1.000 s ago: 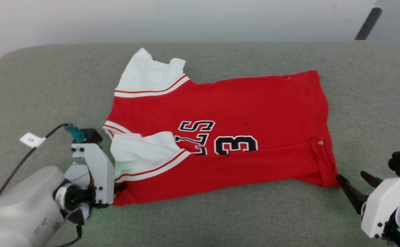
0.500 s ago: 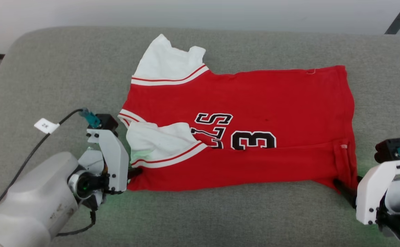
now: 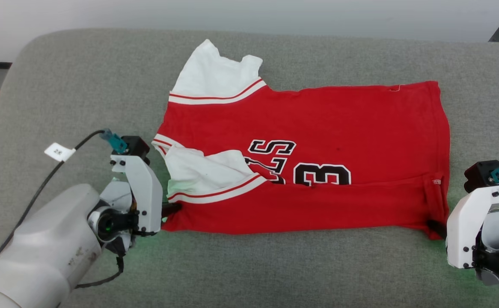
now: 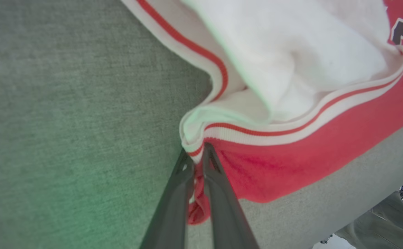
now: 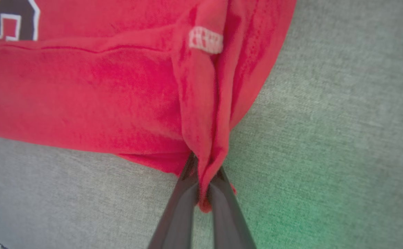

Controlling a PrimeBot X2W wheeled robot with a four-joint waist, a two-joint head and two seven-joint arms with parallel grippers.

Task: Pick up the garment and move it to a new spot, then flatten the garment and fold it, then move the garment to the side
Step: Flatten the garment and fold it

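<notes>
Lying spread on the grey cushion (image 3: 275,265), the garment (image 3: 326,124) looks light, soft and limp, best taken at near corners: left gripper (image 4: 196,156) pinched on the sleeve-side corner, right gripper (image 5: 203,169) clamped on bunched hem.

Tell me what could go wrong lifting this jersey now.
The right gripper pinches only a thin bunched corner of the garment, so it may slip out under tension. The left gripper grips the corner beside the white sleeve, which lies folded over the front and could end up bunched inside the fold.
</notes>
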